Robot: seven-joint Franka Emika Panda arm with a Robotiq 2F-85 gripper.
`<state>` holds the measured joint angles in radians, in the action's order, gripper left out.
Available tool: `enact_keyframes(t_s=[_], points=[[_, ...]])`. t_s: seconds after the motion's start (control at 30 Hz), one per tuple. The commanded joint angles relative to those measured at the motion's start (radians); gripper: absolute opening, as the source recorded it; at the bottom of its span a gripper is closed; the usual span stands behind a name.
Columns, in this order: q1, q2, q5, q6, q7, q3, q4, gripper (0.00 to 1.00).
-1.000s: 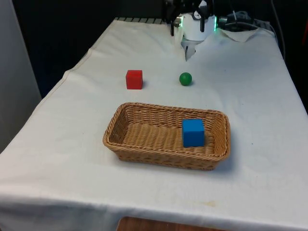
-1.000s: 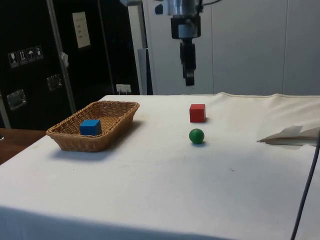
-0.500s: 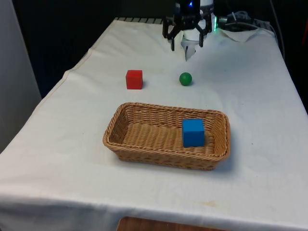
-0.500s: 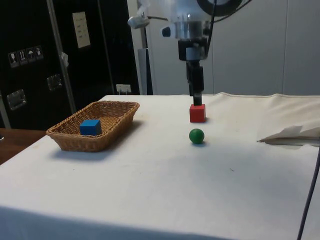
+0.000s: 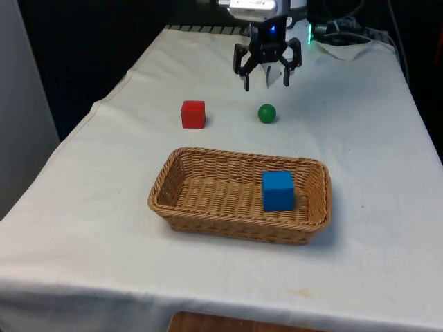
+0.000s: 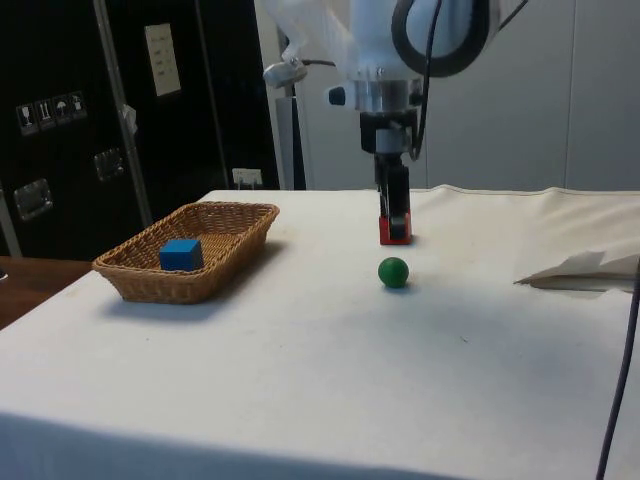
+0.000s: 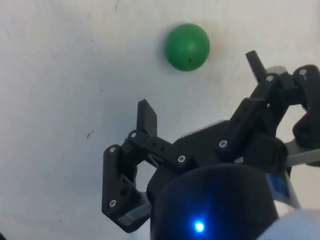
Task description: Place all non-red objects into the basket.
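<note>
**Q:** How far along are you?

**Me:** About halfway, I judge. The small green ball (image 5: pixel 267 113) is the one non-red piece not yet in the basket; it rests on the white cloth-covered table (image 5: pixel 367 159), well apart from the rectangular woven wicker basket (image 5: pixel 187 206). The blue cube (image 5: pixel 278 190) already lies inside.

**Q:** And you, where are you?

**Me:** My black two-finger gripper (image 5: pixel 266 77) hangs above the cloth just behind the ball, on the robot's side of it. My fingers (image 7: pixel 146 118) are spread apart and hold nothing. From the wrist, the ball (image 7: pixel 187 47) sits on the cloth just ahead of the tips, not between them.

**Q:** What else does the basket hold?

**Me:** The blue cube alone, toward the end at the front view's right; the rest of the basket floor is bare weave.

**Q:** And the red cube?

**Me:** The red cube (image 5: pixel 193 114) sits on the cloth to the front view's left of the ball. It is red, so I judge it should be left where it is.
</note>
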<state>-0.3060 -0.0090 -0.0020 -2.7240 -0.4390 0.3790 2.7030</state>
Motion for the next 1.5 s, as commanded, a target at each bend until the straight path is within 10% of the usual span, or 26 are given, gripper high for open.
enact_keyframes(t_s=[0.0, 0.77, 1.47], points=[[-0.006, 0.003, 0.04, -0.025, -0.025, -0.007, 0.013, 1.0], [0.005, 0.155, 0.274, -0.11, -0.143, -0.113, -0.027, 1.0], [0.009, 0.235, 0.269, -0.154, -0.202, -0.083, -0.049, 1.0]])
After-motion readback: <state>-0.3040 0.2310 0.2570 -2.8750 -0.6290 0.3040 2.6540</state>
